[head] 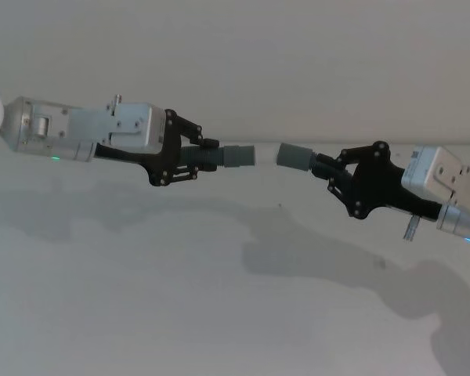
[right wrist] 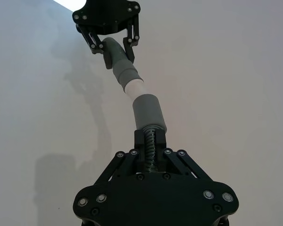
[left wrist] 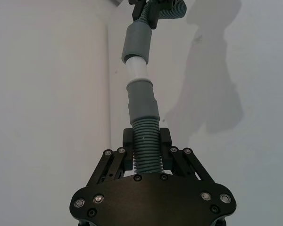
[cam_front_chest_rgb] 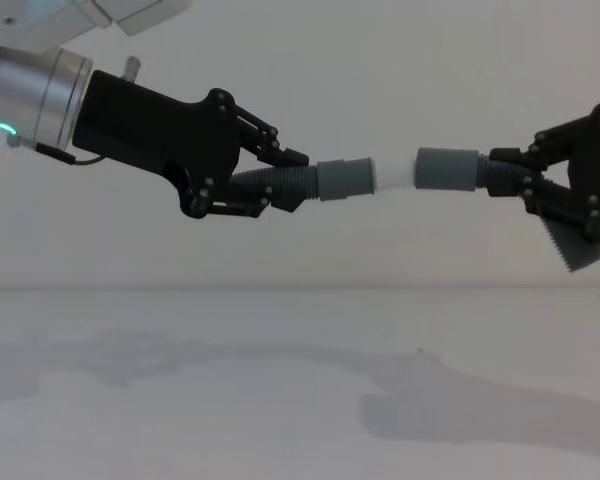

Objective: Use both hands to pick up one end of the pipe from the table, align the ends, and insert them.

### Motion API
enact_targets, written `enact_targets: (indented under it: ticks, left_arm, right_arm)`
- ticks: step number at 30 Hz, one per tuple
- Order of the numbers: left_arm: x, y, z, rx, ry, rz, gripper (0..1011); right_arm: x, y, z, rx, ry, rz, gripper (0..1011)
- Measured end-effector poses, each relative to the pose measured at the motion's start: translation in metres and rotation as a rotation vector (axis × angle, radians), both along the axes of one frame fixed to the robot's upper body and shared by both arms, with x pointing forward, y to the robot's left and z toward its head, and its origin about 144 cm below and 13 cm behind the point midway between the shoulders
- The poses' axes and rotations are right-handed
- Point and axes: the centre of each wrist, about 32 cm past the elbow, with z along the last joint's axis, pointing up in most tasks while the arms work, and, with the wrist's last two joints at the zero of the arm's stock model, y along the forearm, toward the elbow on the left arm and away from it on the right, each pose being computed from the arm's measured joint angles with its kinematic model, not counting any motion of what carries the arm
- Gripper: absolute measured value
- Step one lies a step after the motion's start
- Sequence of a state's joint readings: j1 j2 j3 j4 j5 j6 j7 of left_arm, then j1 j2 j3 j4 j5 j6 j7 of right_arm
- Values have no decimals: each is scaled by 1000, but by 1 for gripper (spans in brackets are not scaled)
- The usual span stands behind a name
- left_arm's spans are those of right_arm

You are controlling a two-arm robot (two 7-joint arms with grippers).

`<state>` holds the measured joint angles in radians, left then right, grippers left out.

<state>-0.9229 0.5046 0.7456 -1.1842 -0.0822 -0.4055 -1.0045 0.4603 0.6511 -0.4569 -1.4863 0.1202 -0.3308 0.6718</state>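
1. L gripper (head: 189, 159) pinches ribbed part of left pipe piece (head: 223, 157); R gripper (head: 334, 171) pinches right pipe piece (head: 298, 156), ribs mostly hidden betw fingers.
2. White tip (cam_front_chest_rgb: 393, 173) nearly touching R collar; whether inserted: can't tell.
3. Both held well above table (cam_front_chest_rgb: 280, 400), open room all round.

The wide, flat, matte white table (head: 219, 313) stretches across the head view from nine to three o'clock. Only soft grey shadows lie on its surface, heaviest toward four o'clock.
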Motion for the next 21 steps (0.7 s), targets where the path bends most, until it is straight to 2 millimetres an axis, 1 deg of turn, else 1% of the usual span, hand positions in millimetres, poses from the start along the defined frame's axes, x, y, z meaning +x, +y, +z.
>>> enact_targets:
  ticks: [21]
  left_arm:
    - [0,0,0,0,0,0,309]
  right_arm:
    - [0,-1,1,5,-5,-1,114]
